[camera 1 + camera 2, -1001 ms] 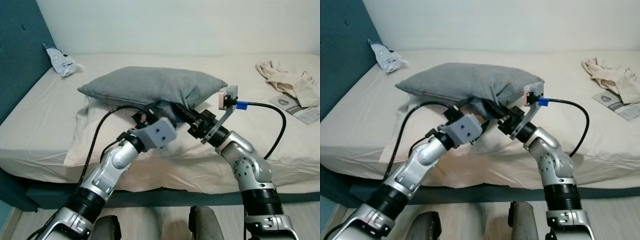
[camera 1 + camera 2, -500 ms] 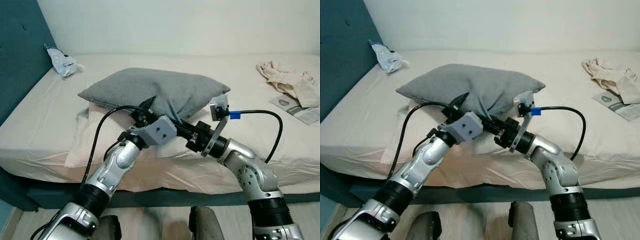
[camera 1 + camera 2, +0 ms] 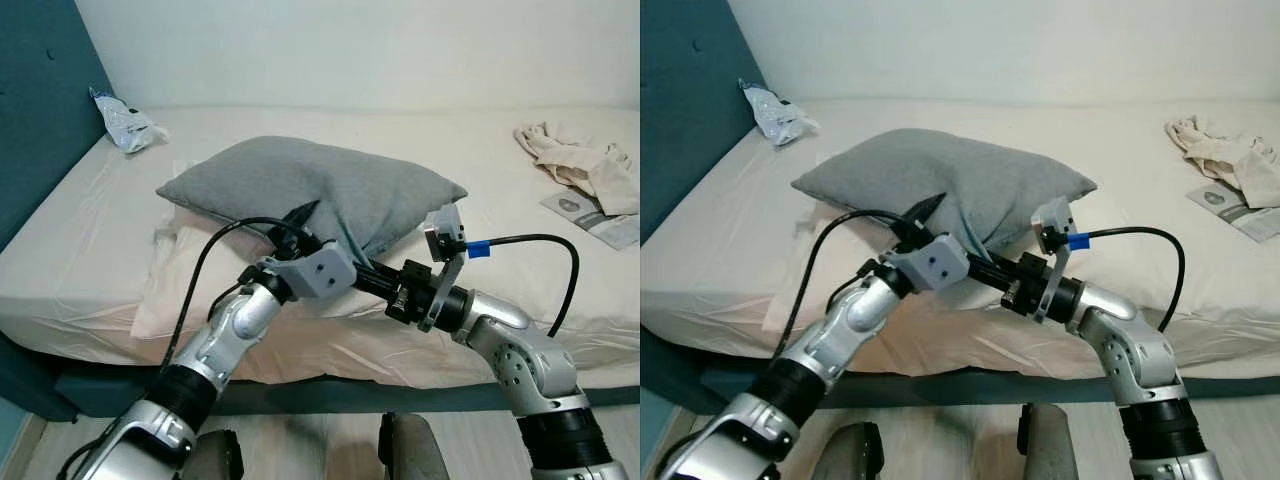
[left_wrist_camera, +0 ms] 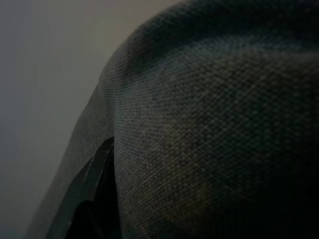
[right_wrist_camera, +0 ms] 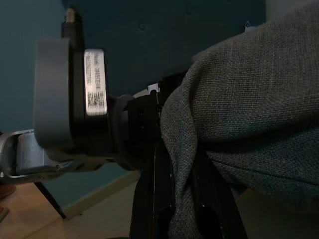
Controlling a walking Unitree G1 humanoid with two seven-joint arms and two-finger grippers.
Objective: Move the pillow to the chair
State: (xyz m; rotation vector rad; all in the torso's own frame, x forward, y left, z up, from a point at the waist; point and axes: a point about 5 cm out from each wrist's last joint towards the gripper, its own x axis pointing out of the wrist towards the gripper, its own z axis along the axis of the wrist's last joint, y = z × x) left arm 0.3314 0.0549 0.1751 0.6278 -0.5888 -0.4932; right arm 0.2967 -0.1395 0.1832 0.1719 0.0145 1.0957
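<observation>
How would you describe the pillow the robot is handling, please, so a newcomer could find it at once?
Start from the bed with its cream sheet beside the teal headboard. Near its front edge lies the grey pillow, with the left gripper and right gripper at its near edge. It is the only grey woven cushion, resting on a flatter cream pillow.

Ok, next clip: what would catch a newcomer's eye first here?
The grey pillow in the middle of the bed, its near edge pinched by the right tool, with the left tool close beside it. After that, the crumpled cloth at the bed's far right and the plastic bag by the teal headboard.
</observation>
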